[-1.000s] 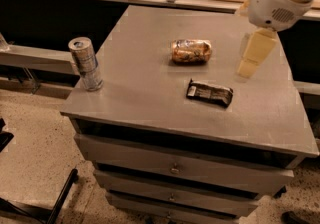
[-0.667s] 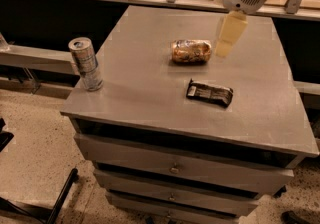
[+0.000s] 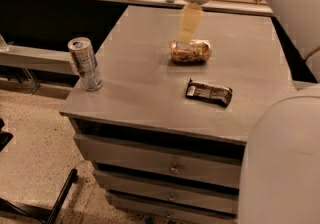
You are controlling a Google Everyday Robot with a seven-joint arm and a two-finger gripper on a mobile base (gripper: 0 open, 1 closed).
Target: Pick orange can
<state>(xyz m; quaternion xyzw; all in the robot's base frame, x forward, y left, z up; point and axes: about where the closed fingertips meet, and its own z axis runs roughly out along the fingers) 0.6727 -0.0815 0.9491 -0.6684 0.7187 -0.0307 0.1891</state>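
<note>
The orange can (image 3: 194, 52) lies on its side near the middle of the grey cabinet top (image 3: 145, 83), with an orange-gold and brown mottled print. My gripper (image 3: 186, 39) hangs from the white wrist at the top of the view. Its pale yellow tip is right at the can's upper left part, just above or behind it. I cannot tell whether it touches the can.
A taller slim silver can (image 3: 85, 64) stands upright near the cabinet's left edge. A flat dark snack wrapper (image 3: 209, 92) lies in front of the orange can. The arm's white body (image 3: 282, 163) fills the right foreground. Drawers (image 3: 170, 163) are below, and a counter runs behind.
My gripper has swung left from the right side of the cabinet top and now sits over the orange can's left part. The cans and the wrapper have not moved.
</note>
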